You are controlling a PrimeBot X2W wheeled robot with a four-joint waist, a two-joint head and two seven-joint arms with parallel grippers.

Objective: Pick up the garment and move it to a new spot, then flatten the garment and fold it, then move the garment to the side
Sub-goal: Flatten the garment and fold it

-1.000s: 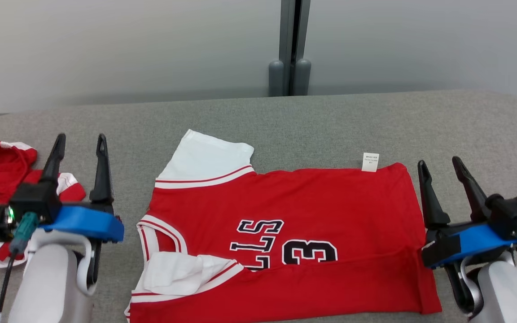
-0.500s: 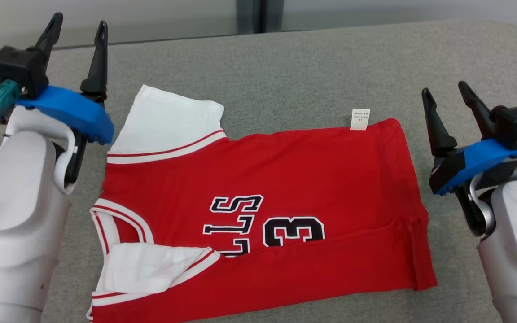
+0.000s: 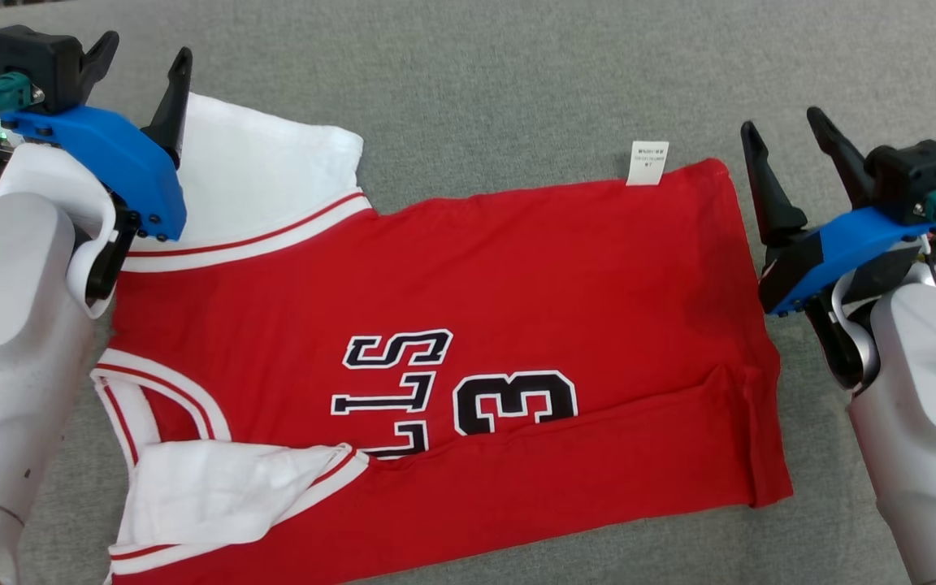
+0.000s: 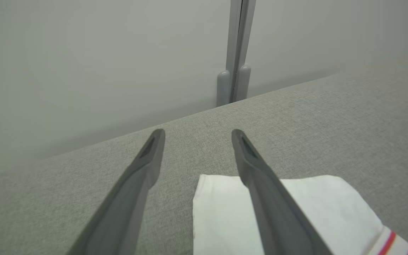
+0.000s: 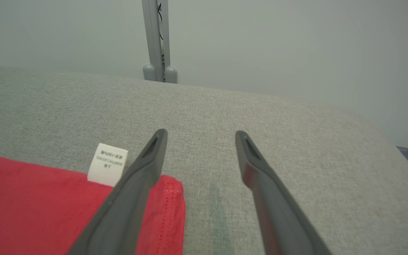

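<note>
Grey woven cloth covers the surface [image 3: 517, 73], and spread across the middle of the frame lies the red short-sleeved jersey with white sleeves and black lettering [image 3: 517, 276], its lower strip already turned up over the letters. Left jaws, upper left of the head view, stand wide apart and empty above the white upper sleeve [image 3: 273, 171]; the left wrist view has one dark finger [image 4: 271, 205] over that sleeve's corner and the other over bare grey. Right jaws, at the right edge, gape just as wide, hovering beside the hem corner near the small white care label [image 3: 648, 161]. Looks like the upper-edge fold is on. To do it cleanly: drop both sides together, straddle each corner, pinch every layer, lift level, keep the cloth taut between the arms, and lay that edge down square over the turned-up strip.
</note>
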